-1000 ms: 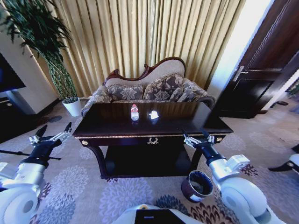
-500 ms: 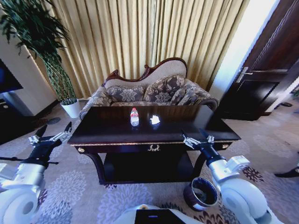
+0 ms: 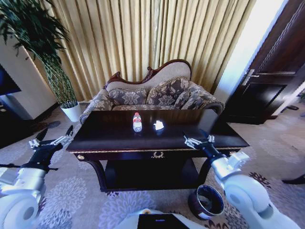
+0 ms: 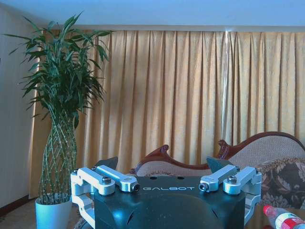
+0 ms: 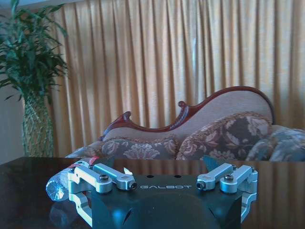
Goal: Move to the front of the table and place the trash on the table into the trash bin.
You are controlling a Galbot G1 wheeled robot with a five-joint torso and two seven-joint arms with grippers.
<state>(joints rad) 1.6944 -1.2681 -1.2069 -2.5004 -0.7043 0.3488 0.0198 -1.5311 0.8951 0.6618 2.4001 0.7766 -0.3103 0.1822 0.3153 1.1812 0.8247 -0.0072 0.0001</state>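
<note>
Head view: I hold both arms low, the left gripper (image 3: 53,139) spread wide off the glossy dark table (image 3: 105,136), the right gripper (image 3: 198,140) spread over its front edge. A clear plastic bottle (image 3: 137,121) and crumpled white paper (image 3: 158,125) stand mid-table; the round maroon trash bin (image 3: 206,202) sits on the carpet by the right leg.

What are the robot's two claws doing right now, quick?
Left gripper: open, holding nothing, beside the table's left end.
Right gripper: open, holding nothing, over the long dark glossy wooden table.
</note>
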